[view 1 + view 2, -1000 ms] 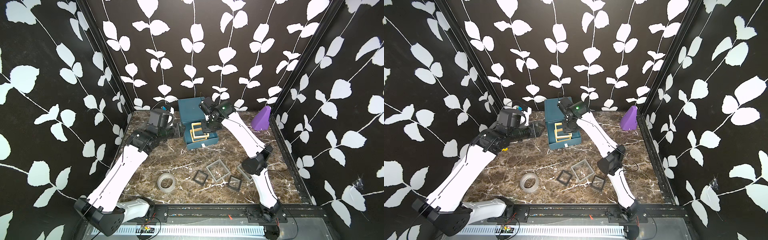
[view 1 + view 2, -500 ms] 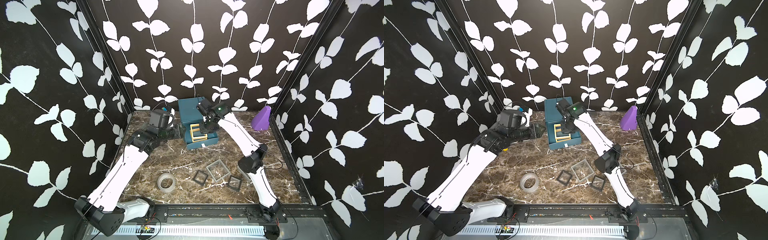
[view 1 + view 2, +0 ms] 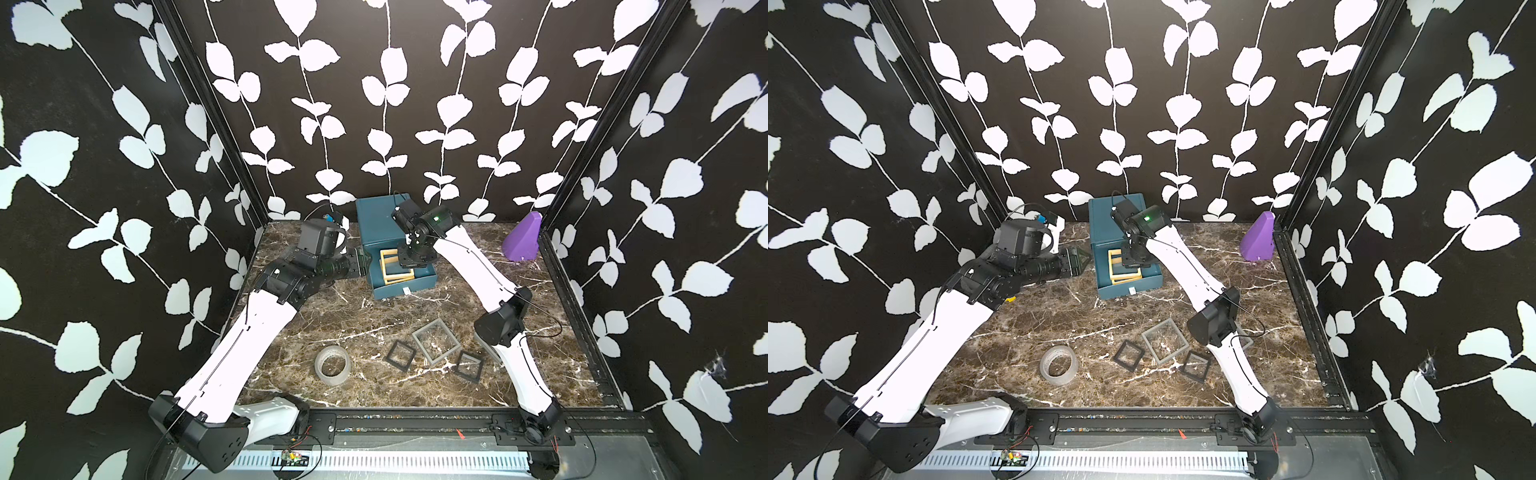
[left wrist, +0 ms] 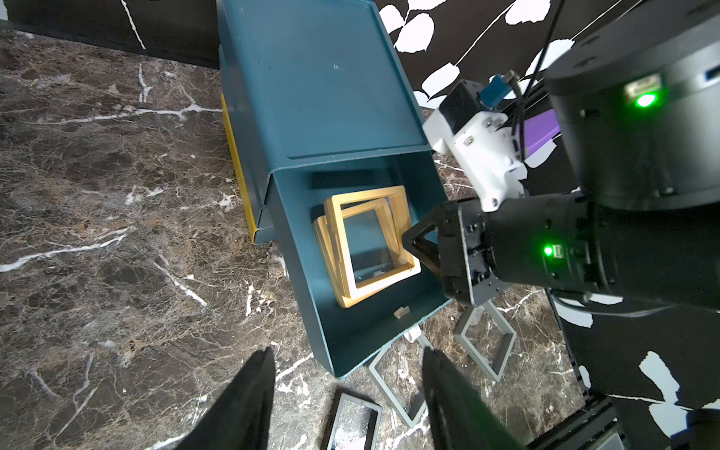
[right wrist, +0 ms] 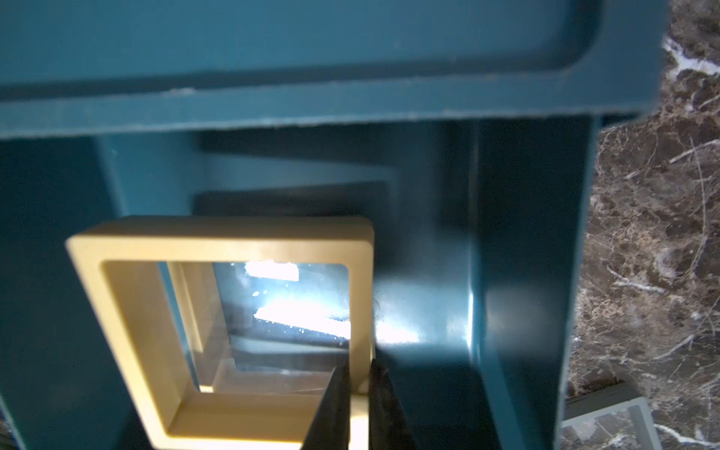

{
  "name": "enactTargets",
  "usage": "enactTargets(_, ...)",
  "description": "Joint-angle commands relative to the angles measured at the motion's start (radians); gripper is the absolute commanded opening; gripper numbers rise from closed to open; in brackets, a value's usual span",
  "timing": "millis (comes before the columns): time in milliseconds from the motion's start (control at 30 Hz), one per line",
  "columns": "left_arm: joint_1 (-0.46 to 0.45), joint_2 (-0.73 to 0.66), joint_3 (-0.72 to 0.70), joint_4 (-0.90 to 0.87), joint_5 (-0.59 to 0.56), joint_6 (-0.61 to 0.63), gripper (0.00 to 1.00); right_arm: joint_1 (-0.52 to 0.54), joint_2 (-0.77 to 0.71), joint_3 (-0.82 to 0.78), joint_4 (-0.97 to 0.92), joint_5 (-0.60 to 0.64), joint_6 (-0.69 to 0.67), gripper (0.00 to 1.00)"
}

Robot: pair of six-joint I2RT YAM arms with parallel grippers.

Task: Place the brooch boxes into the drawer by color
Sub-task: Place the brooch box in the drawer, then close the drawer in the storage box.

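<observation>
- Against the back wall, on the marble desk (image 3: 332, 316), stands the teal drawer chest (image 3: 380, 216). Its uppermost drawer (image 4: 311, 311) is pulled out toward the front, with a small white pull tab (image 3: 406, 289) on its face.
- Both yellow brooch boxes lie inside that drawer: the upper yellow box (image 4: 382, 282) rests tilted on the lower yellow box (image 4: 366, 193).
- The right gripper (image 5: 358, 366) reaches into the drawer, jaws narrow, pinching the upper yellow box by one side wall.
- The left gripper (image 4: 346, 352) hovers beside the chest, jaws apart, holding nothing.
- Near the desk's front lie two black boxes (image 3: 401, 354) (image 3: 469, 365) on either side of a grey box (image 3: 436, 341). A second grey box (image 3: 1246, 340) is partly hidden under the right arm.
- A clear tape roll (image 3: 333, 365) and a purple wedge (image 3: 521, 241) sit apart from these.
</observation>
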Motion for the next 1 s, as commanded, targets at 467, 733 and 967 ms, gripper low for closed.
enactTargets(467,0.017,-0.01,0.021,-0.009,0.013,-0.004,0.64,-0.013,-0.281,-0.114,0.12,-0.015,0.038,0.39)
enactTargets(733,0.09,0.052,0.022,0.046,0.051,-0.037,0.71,-0.064,-0.686,-0.796,0.552,-0.249,0.241,0.4)
enactTargets(967,0.142,0.137,0.026,0.146,0.116,-0.085,0.74,-0.132,-0.922,-1.388,1.1,-0.461,0.64,0.4)
